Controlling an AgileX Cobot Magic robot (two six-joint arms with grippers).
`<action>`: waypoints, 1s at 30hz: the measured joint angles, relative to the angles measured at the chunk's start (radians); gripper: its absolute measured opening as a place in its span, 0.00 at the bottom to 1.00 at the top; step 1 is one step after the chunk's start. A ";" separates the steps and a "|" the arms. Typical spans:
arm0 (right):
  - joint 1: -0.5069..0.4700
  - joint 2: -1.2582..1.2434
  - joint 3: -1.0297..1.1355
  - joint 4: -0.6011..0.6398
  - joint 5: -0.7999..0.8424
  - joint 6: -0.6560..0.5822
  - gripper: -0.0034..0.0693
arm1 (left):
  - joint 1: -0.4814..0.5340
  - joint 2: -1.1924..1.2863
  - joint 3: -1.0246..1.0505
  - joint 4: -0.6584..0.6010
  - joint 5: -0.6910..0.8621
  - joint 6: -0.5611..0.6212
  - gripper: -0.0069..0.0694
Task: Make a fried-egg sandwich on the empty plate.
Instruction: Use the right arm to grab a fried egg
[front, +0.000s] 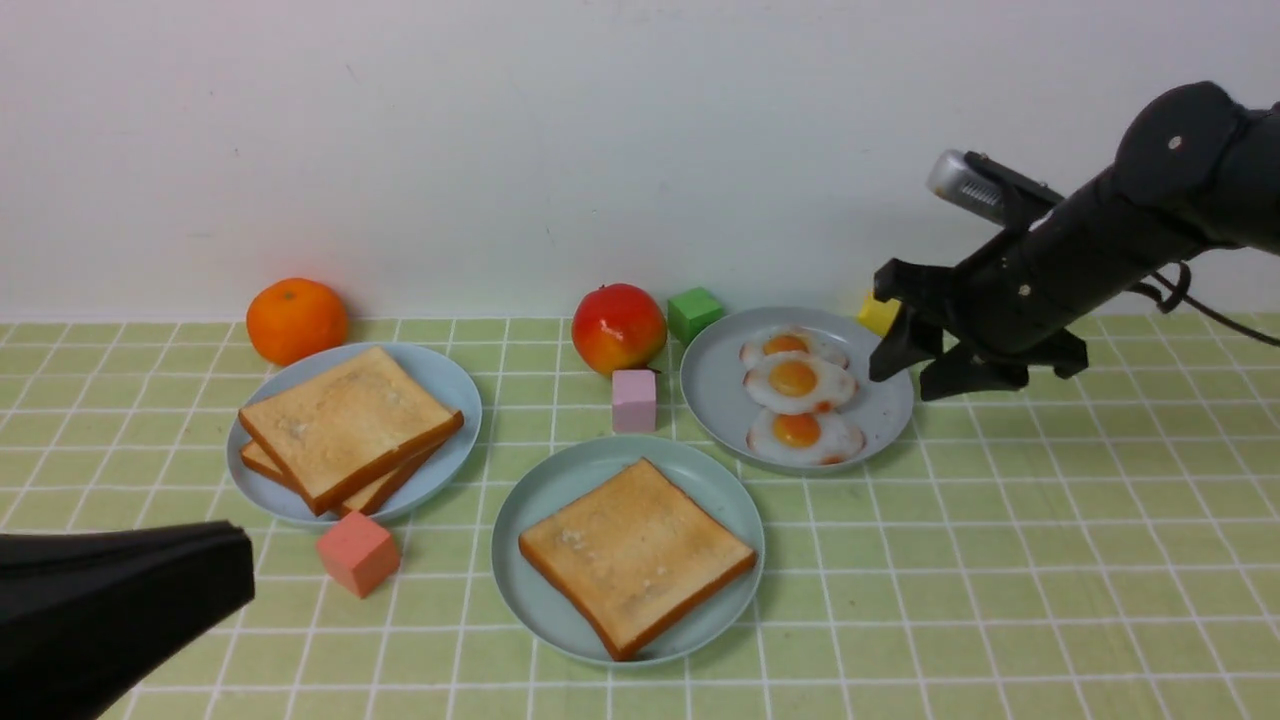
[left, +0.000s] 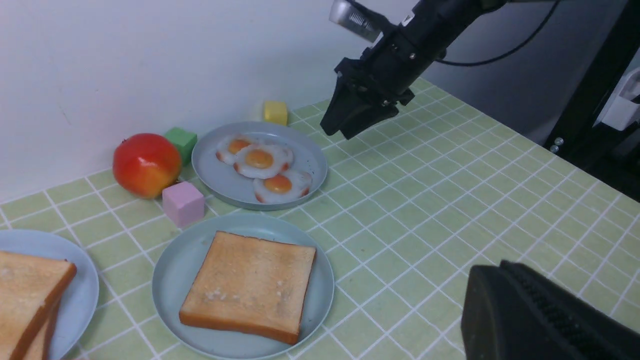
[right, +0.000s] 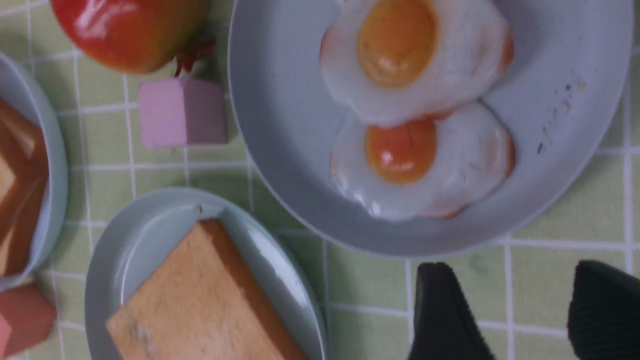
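Observation:
The empty plate of the task, pale mint-green (front: 560, 480) (left: 175, 260) (right: 145, 235), sits front centre and carries one golden toast slice (front: 635, 555) (left: 250, 285). Two more toast slices (front: 345, 425) are stacked on a light blue plate (front: 445, 385) at the left. Three fried eggs (front: 797, 380) (right: 425, 165) lie on the grey-blue plate (front: 720, 390) behind it. My right gripper (front: 905, 380) (right: 512, 270) is open and empty, hovering beside that plate's right rim. At the front left, my left gripper (front: 240, 565) (left: 492, 270) is shut and holds nothing.
An orange (front: 296, 320) and a red apple (front: 618, 328) sit near the back wall. Small cubes are scattered about: green (front: 695, 313), pink (front: 634, 400), yellow (front: 878, 312) behind the right gripper, and salmon (front: 358, 552) by the left gripper.

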 joint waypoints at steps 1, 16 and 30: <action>0.000 0.023 -0.017 0.012 -0.003 0.000 0.57 | 0.000 0.000 0.000 0.000 -0.006 0.000 0.07; 0.000 0.229 -0.141 0.083 -0.100 -0.011 0.59 | 0.000 0.004 0.000 0.000 -0.177 -0.002 0.07; 0.000 0.263 -0.152 0.150 -0.173 -0.014 0.59 | 0.000 0.004 0.000 0.000 -0.176 -0.003 0.07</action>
